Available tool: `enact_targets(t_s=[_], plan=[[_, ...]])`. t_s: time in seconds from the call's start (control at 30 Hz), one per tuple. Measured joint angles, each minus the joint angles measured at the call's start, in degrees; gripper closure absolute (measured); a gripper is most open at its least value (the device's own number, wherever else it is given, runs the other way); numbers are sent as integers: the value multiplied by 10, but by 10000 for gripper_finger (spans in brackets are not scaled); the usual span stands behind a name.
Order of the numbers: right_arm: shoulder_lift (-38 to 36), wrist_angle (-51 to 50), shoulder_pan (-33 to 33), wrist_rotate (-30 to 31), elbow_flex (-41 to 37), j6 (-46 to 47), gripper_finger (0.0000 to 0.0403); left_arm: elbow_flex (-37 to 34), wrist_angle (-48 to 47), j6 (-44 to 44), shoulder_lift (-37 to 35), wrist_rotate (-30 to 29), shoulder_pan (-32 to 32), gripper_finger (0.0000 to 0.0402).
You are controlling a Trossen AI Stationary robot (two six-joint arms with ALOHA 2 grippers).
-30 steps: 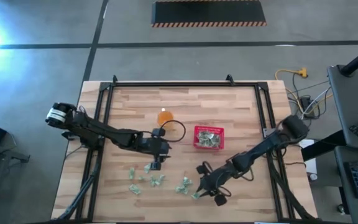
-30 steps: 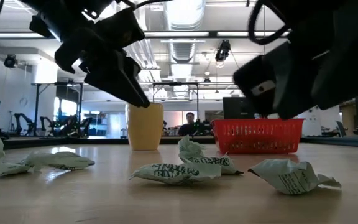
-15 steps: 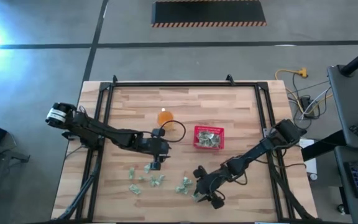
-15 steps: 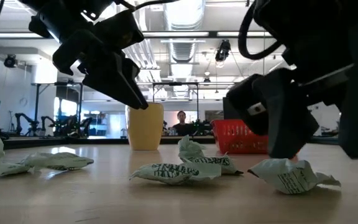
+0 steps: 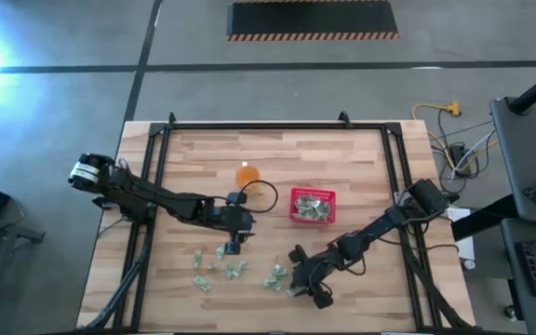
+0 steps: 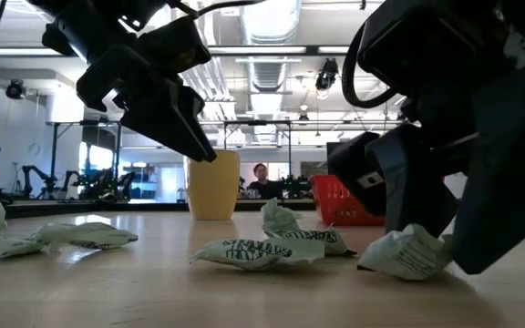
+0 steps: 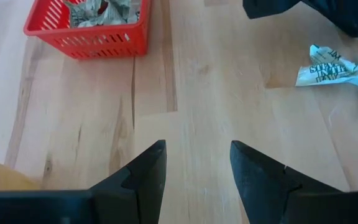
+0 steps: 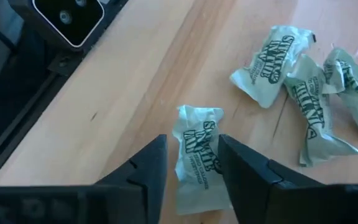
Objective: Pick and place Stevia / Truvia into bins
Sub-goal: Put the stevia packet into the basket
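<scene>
On the pale wood-plank table, the left gripper hovers with fingers apart and empty, above scattered green-and-white packets. Rightward, the red basket holds several packets. The right gripper straddles one packet, fingers not visibly closed; a workshop room lies behind.

Red basket in low view was mostly hidden behind the right gripper; only its left end showed. In left wrist view the basket's far side ran off the frame edge. Orange cup was cut to a sliver at the corner there. Packets in high view were too small to count or read.
</scene>
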Motion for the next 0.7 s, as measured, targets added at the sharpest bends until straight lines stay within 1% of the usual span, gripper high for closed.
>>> enact_targets(t_s=[0.2, 0.3, 0.37, 0.5, 0.53, 0.6, 0.7], plan=[[-6, -7, -1, 0, 0, -33, 346, 0, 0, 0, 0, 0, 0, 240], [-23, -30, 0, 0, 0, -42, 374, 0, 0, 0, 0, 0, 0, 240], [-43, -61, 0, 3, 2, -48, 388, 0, 0, 0, 0, 0, 0, 240], [-91, -126, 0, 20, 9, -53, 393, 0, -1, 0, 0, 0, 0, 240], [-105, -144, 0, 35, 10, -55, 393, 0, -1, 0, 0, 0, 0, 240], [-137, -194, 1, 85, 10, -60, 393, -1, -5, 1, 0, 0, 0, 240], [-180, -274, 1, 206, 10, -61, 393, -1, -6, 1, 0, 0, 0, 240]])
